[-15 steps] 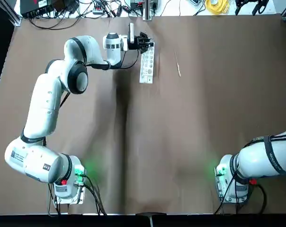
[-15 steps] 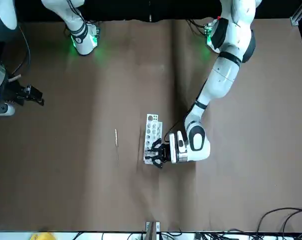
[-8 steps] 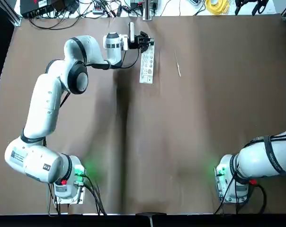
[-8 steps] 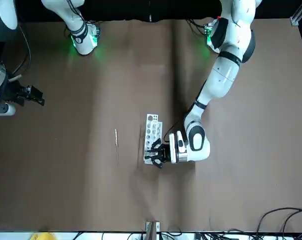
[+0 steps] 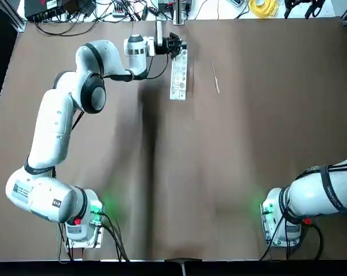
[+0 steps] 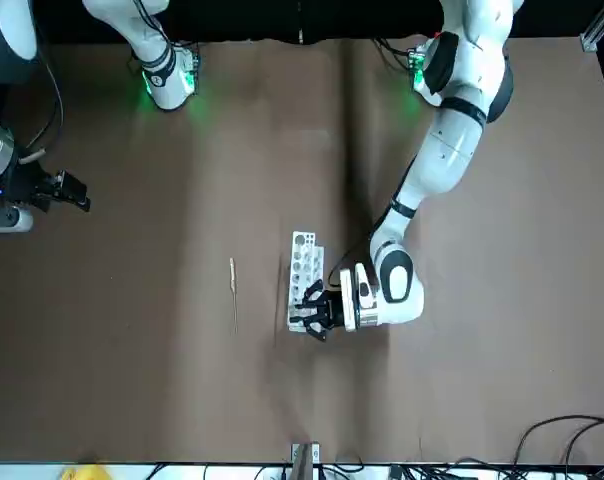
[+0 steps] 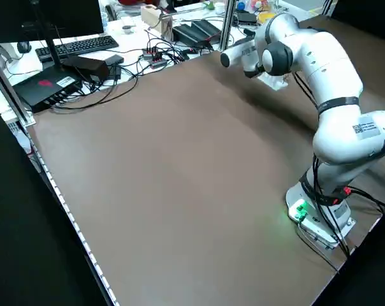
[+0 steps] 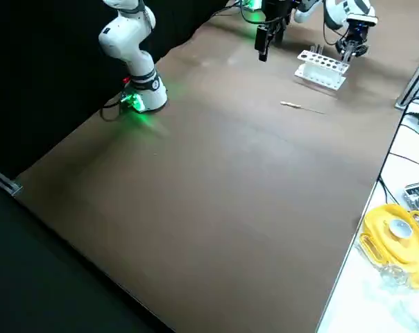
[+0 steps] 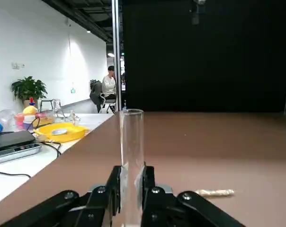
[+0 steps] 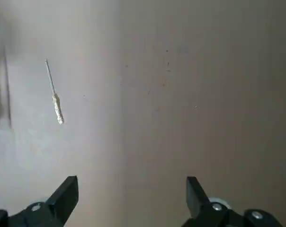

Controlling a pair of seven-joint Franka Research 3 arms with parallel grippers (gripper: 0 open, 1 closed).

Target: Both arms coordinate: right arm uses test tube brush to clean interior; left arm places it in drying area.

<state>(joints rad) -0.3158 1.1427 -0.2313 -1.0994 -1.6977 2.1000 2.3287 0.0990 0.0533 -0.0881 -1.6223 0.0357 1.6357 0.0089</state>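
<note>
You will find nothing here that can be read. The left arm (image 7: 336, 121) carries a small dark label on its white casing, seen from the left side, and another near its base (image 5: 56, 202) from above, but the lettering on both is too small for you to make out. The right arm (image 5: 328, 192) has a line of dark print along a band near its base, also illegible. A small green sign hangs on the far room wall (image 9: 73, 90), its content unreadable.
</note>
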